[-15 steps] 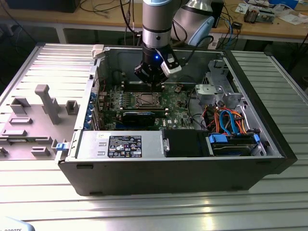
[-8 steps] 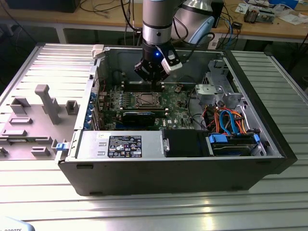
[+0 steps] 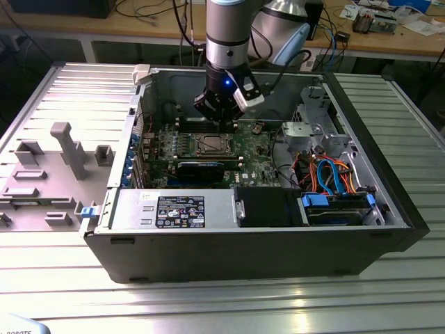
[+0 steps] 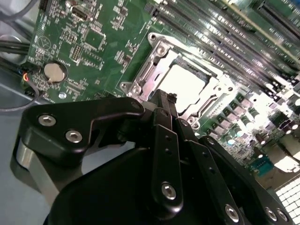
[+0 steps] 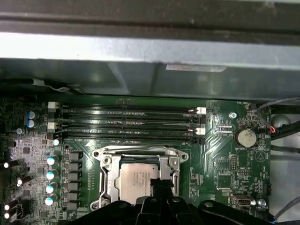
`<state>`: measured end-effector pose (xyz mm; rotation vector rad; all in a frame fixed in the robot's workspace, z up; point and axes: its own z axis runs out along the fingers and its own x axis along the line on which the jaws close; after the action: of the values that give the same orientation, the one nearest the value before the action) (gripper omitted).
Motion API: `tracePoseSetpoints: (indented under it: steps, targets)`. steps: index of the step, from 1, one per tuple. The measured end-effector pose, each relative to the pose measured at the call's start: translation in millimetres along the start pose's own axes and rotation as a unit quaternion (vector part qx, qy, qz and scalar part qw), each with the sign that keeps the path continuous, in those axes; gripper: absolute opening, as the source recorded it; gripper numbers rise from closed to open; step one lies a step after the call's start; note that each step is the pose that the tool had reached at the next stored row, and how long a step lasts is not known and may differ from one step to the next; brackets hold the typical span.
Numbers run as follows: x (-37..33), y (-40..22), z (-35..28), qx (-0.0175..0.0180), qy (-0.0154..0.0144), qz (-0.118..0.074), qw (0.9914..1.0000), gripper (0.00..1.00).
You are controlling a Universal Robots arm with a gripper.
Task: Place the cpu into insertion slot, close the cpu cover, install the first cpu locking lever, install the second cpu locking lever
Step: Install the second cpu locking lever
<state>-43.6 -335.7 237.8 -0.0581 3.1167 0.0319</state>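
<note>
The gripper (image 5: 159,183), fingers drawn together and empty, hovers just above the cpu (image 5: 137,179) seated under the cpu cover (image 5: 108,176). The chip looks light, rigid and fragile: hold by the edges.

— Ribbed metal table (image 3: 229,306) underfoot, pale and glinting under overhead light.

— Behind it, along the far edge of the exterior view, wooden workbench (image 3: 90,31), cluttered with cables (image 3: 149,10) and papers (image 3: 417,24).

— Grey moulded tray (image 3: 49,174) on the exterior view's left, sitting flat on the ribs.
</note>
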Motion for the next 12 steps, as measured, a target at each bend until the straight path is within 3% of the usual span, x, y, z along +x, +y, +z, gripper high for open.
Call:
tracePoseSetpoints:
  steps: [5, 12]
  targets:
    - [0.3, -7.7, 0.2, 0.0000, 0.0000, 0.000, 1.00000, 0.11]
    - [0.3, -8.5, 0.1, 0.0000, 0.0000, 0.000, 1.00000, 0.11]
